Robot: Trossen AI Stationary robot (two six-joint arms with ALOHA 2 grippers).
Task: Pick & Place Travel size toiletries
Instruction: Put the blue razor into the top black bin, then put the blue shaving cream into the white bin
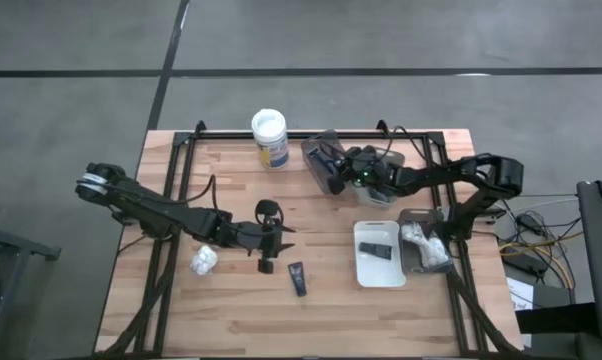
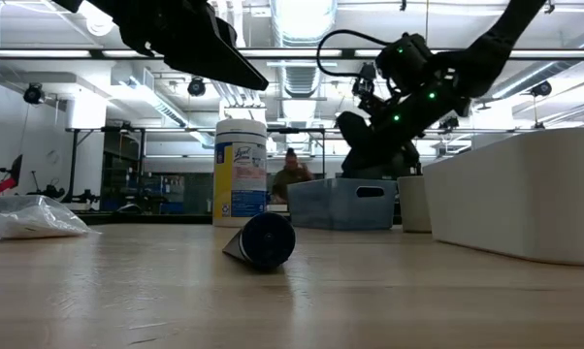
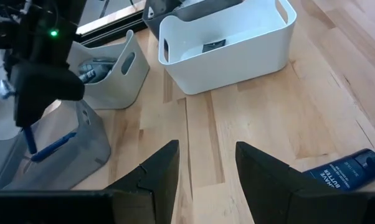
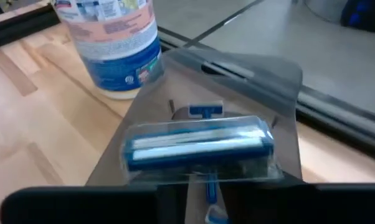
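Note:
My right gripper (image 1: 338, 172) is at the far middle of the table, over a translucent grey tray (image 1: 321, 153), shut on a blue razor (image 4: 199, 147) with a clear cap on its head. A second razor (image 4: 205, 112) lies in that tray. My left gripper (image 3: 206, 174) stands open at the table's middle with nothing between its fingers. A black tube (image 1: 297, 278) lies on the wood just beside it, toward the near edge. A white lumpy packet (image 1: 203, 260) rests on the table under the left arm. My right gripper pinches the razor's thin blue handle (image 4: 210, 191) between its two fingers; the fingers themselves hide the exact spot. They come slanting down from the table's right. The capped head (image 4: 199, 147) points away from the gripper, and the razor (image 3: 49, 145) hangs below the fingers over the grey tray.
A white-lidded tub (image 1: 269, 135) stands at the far edge, left of the grey tray. A light grey tray (image 3: 109, 81) with dark bottles, a white tray (image 1: 381, 275) with a black tube, and a grey tray (image 1: 413, 218) with white packets fill the right side. Bare wood lies near.

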